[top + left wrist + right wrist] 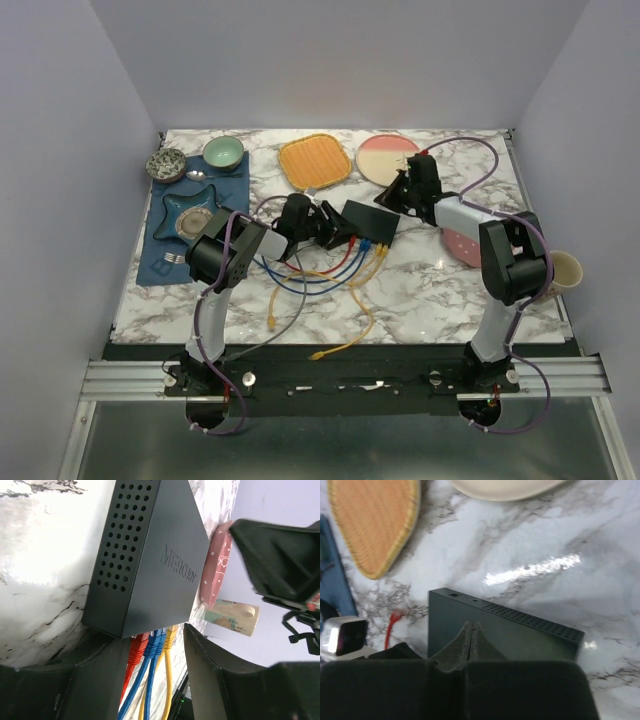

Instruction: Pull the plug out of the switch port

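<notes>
1. At the far left of the table [430,300] lies a blue cloth [160,255] with some dishes on it. It has no part in this job.
2. Next comes the left tool [152,639], which stands at the socket edge of the switch [155,560]. Its jaws are apart, one on each side of the row of plugs. As far as I can see, they do not clamp anything yet.
3. The red plug [139,647], the two blue plugs [156,641] and the two yellow plugs [170,634] all sit in their ports, side by side. So nothing is pulled out. I judge that only the approach is done, and that the grip and the pull itself are left. Which plug is meant, I cannot tell.
4. The switch lies flat near the middle of the table, between the two tools. It is a thin, matte, dark box with rows of small round holes in its side wall. The word MERCURY is pressed into its top face.
5. The right tool [471,630] has its jaws together and holds nothing. Its tips are on, or just above, the top face of the switch. I think it is there to keep the box down during the pull.
6. At the right edge of the table stands a cup [565,270], well apart from the work.
</notes>
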